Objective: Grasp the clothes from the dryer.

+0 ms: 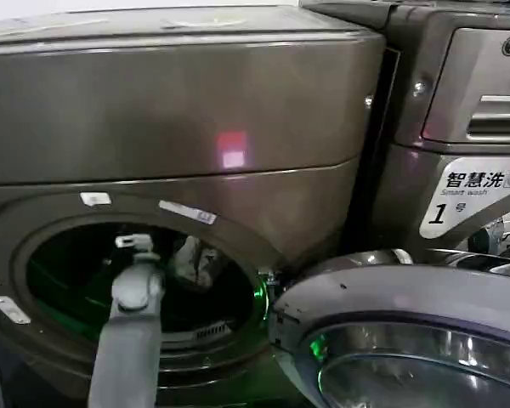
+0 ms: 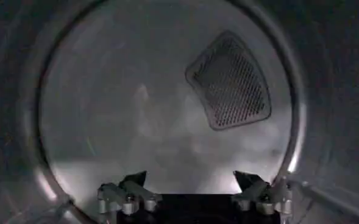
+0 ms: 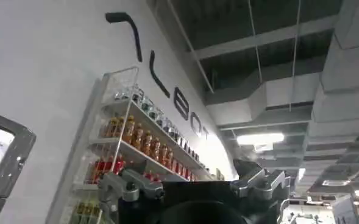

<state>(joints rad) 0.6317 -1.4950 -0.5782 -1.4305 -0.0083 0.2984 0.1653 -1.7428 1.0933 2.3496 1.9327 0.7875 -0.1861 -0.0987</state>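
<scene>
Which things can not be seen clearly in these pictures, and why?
- Clothes: head view, partly behind the left arm, in the dark dryer drum; left wrist view, not in sight.
- Left claw: left wrist view, open, its base cut off by the picture's edge.
- Right claw: right wrist view, aimed at a shelf, bottle labels too small.

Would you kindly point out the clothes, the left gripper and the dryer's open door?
clothes point(image 1: 193, 259), head view, pale folds inside the drum.
left gripper point(image 2: 190, 182), left wrist view, midway between open fingertips.
door point(image 1: 391, 293), head view, grey rim.
</scene>
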